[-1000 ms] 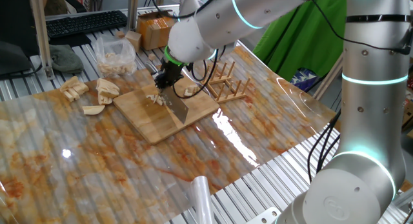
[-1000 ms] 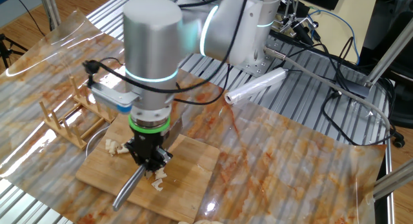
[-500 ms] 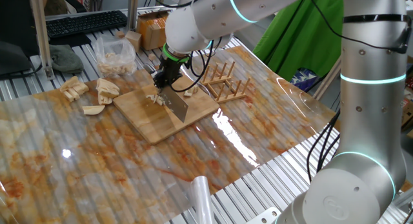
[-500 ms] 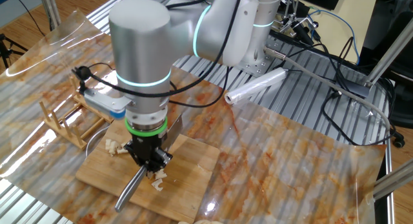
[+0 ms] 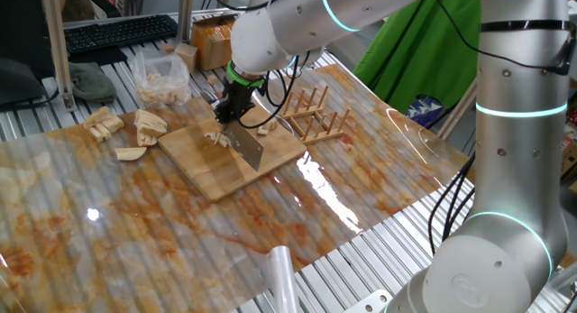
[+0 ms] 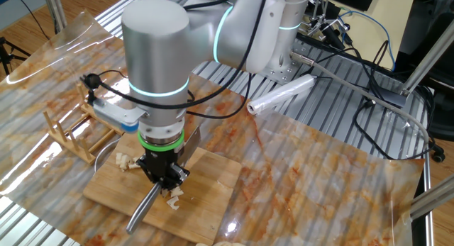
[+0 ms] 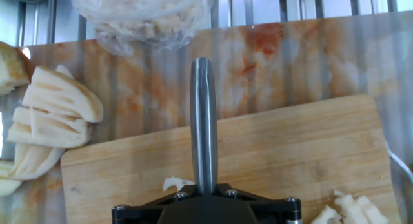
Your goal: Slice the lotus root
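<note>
Gripping the cleaver (image 5: 250, 149) tight, jaws fully clamped on its handle, blade down on the cutting board (image 5: 207, 164) beside lotus root pieces (image 5: 216, 137). Best cut: keep the blade vertical and press straight down.

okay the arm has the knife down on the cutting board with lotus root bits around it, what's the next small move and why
Probably lift the knife straight up. The gripper is shut on its handle, the blade is down at the cutting board, and only small lotus root pieces lie beside it. Raising it clears the blade so it can be set for another cut.
</note>
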Controlling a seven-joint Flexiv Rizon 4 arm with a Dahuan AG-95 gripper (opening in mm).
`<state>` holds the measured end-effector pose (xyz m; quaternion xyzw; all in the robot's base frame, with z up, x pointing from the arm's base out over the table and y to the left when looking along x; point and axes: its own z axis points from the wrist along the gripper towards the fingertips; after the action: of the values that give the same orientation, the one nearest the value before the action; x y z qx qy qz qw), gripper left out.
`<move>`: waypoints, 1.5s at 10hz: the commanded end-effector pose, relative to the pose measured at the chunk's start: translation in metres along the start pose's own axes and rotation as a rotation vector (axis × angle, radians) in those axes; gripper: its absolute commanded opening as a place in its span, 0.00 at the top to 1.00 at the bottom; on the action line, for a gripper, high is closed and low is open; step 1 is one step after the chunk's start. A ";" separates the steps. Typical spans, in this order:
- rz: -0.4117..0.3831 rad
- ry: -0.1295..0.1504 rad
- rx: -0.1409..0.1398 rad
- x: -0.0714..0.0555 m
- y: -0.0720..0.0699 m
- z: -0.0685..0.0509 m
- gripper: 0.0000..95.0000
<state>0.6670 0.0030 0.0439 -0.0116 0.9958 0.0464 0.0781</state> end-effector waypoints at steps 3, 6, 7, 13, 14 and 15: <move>-0.003 0.017 -0.012 -0.001 -0.003 -0.008 1.00; 0.006 0.031 -0.024 -0.011 -0.003 -0.019 1.00; 0.001 0.044 -0.025 -0.018 0.000 -0.027 1.00; 0.004 0.057 -0.095 -0.031 0.014 -0.051 1.00; 0.028 0.054 -0.096 -0.031 0.014 -0.052 1.00; 0.032 0.056 -0.091 -0.034 0.012 -0.054 1.00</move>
<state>0.6918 0.0106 0.1021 -0.0033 0.9940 0.0972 0.0507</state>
